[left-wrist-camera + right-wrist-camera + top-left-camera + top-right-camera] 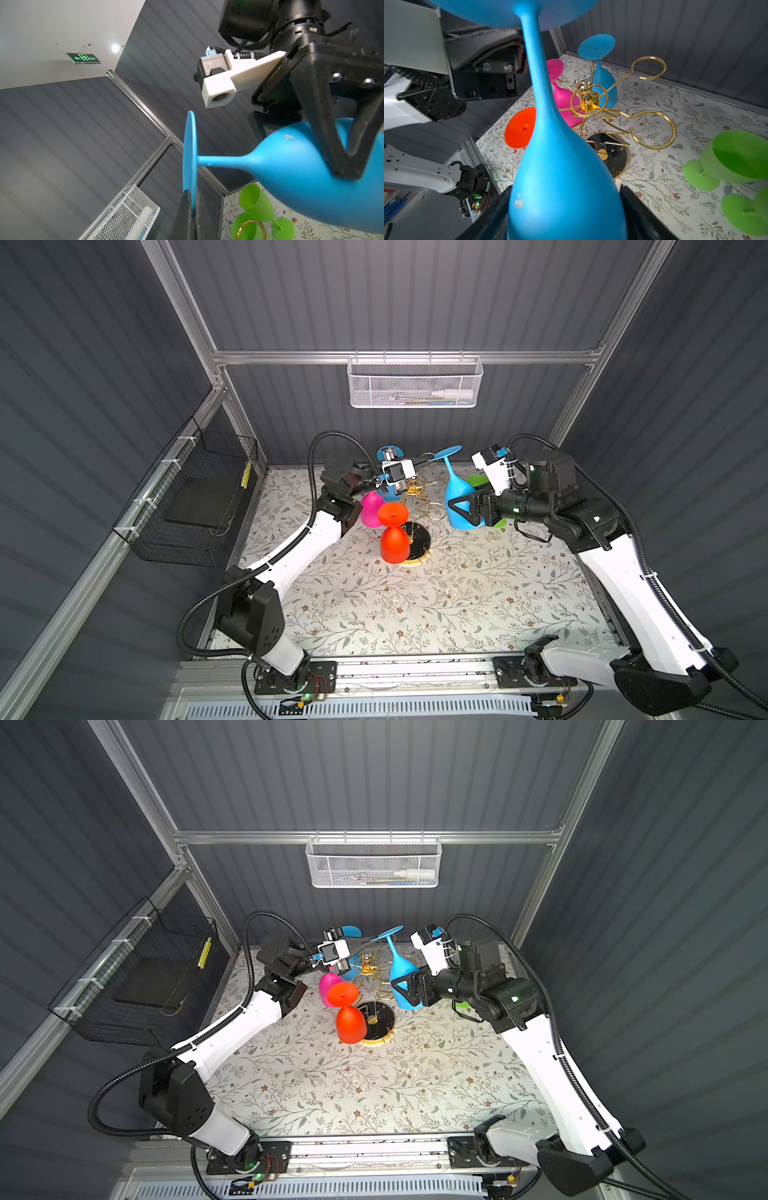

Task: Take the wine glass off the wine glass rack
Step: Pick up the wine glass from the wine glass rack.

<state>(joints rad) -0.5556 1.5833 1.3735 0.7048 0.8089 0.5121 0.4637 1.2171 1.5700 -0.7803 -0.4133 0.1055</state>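
Note:
A blue wine glass point(456, 493) hangs upside down, tilted, just right of the gold wine glass rack point(419, 493). My right gripper point(461, 510) is shut on its bowl point(560, 166), with a black finger on each side. My left gripper point(432, 458) is shut on the rim of its foot disc point(190, 149), pinched edge-on between the pads point(187, 207). In the right wrist view the stem passes through none of the rack's rings point(654, 128). The rack point(370, 969) still carries a red glass point(392, 545), a pink glass point(371, 510) and a second blue glass point(602, 83).
Green glasses point(737, 158) stand on the floral mat right of the rack, below my right wrist. The rack's black round base point(419, 541) stands mid-table. A white mesh basket point(413, 383) hangs on the back rail and a black wire basket point(199, 497) on the left wall.

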